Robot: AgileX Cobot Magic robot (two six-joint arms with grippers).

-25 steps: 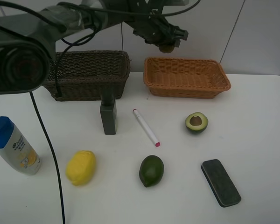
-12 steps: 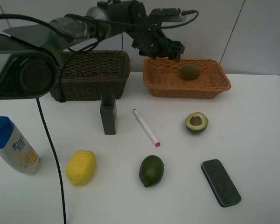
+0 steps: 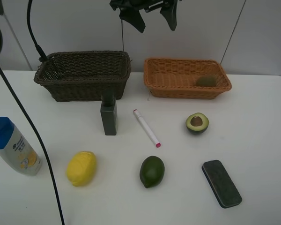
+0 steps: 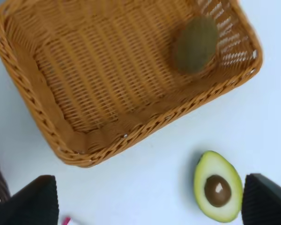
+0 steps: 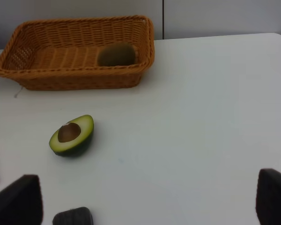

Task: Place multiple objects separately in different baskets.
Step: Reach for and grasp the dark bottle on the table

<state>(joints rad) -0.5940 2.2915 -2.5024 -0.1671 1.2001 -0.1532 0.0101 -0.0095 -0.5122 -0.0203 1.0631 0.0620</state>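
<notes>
The brown kiwi [image 3: 206,81] lies in the right end of the orange-tan basket [image 3: 152,84], also seen in the left wrist view [image 4: 195,44] and right wrist view [image 5: 116,55]. My left gripper [image 3: 152,16] is open and empty, high above the gap between the baskets. The dark brown basket [image 3: 84,86] is empty. On the table lie the dark green bottle [image 3: 108,116], marker [image 3: 146,127], halved avocado [image 3: 197,123], whole avocado [image 3: 152,171], lemon [image 3: 81,168], blue-capped bottle [image 3: 11,146] and eraser [image 3: 221,183]. My right gripper [image 5: 145,201] is open and empty, high up at the near right side of the table.
A black cable [image 3: 33,136] hangs down over the left side of the table. A white wall stands right behind the baskets. Bare table shows at the right of the halved avocado and eraser.
The left gripper let go of the kiwi over the orange-tan basket. The kiwi dropped in and rolled to the right end. The left arm rose and pulled back from the basket.
</notes>
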